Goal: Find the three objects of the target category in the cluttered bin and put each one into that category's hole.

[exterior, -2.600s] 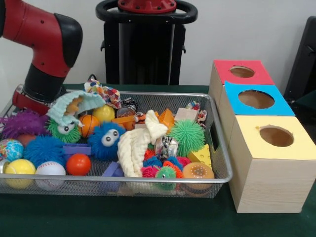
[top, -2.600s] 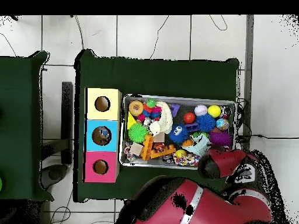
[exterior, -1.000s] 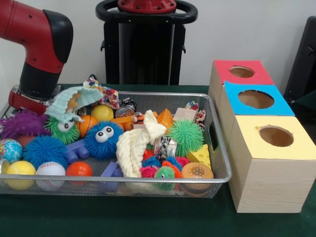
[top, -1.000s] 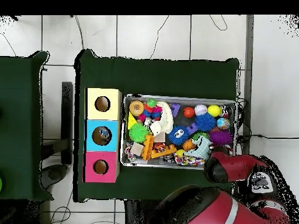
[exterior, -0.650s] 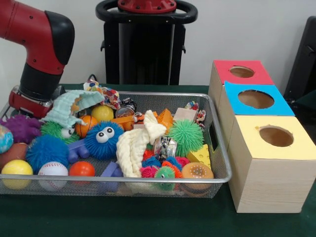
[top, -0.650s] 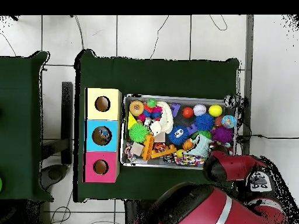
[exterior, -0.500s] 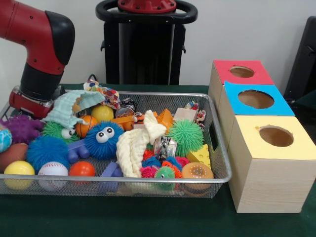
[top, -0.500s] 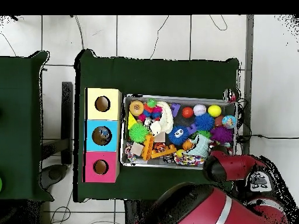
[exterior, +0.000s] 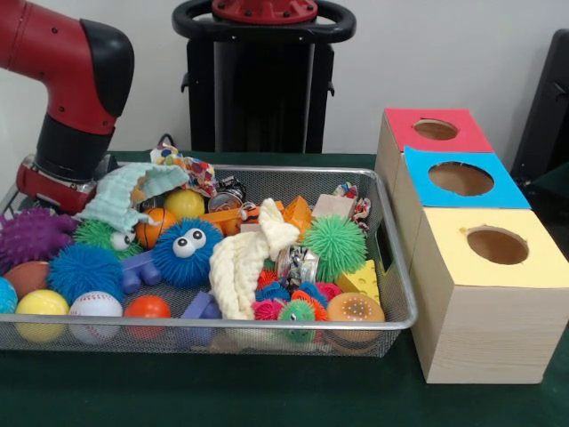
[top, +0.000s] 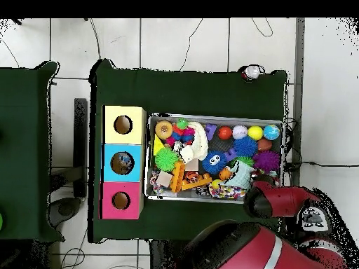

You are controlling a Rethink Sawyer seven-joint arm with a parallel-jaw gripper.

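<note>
The silver wire-mesh bin [exterior: 267, 326] is full of toys: a blue furry ball with eyes [exterior: 185, 251], a green spiky ball [exterior: 335, 245], a cream cloth [exterior: 244, 262], a mint cloth [exterior: 124, 194], and yellow [exterior: 40, 304], white [exterior: 94, 305] and orange [exterior: 145, 307] balls. It shows in the overhead view too [top: 210, 116]. The red arm's low end [exterior: 52, 182] is at the bin's back left corner, also seen from overhead [top: 270, 200]. The gripper under it is hidden by the arm and toys.
Three wooden boxes with round holes stand right of the bin: pink top [exterior: 404, 124], blue top [exterior: 507, 191], yellow top [exterior: 533, 271]. The black pedestal [exterior: 262, 80] stands behind. A small round thing [top: 251, 71] lies on the green cloth outside the bin.
The mint cloth has dropped lower. The toys at the bin's arm end have shifted; the globe ball moved to the corner. A small round thing now lies outside the bin.
</note>
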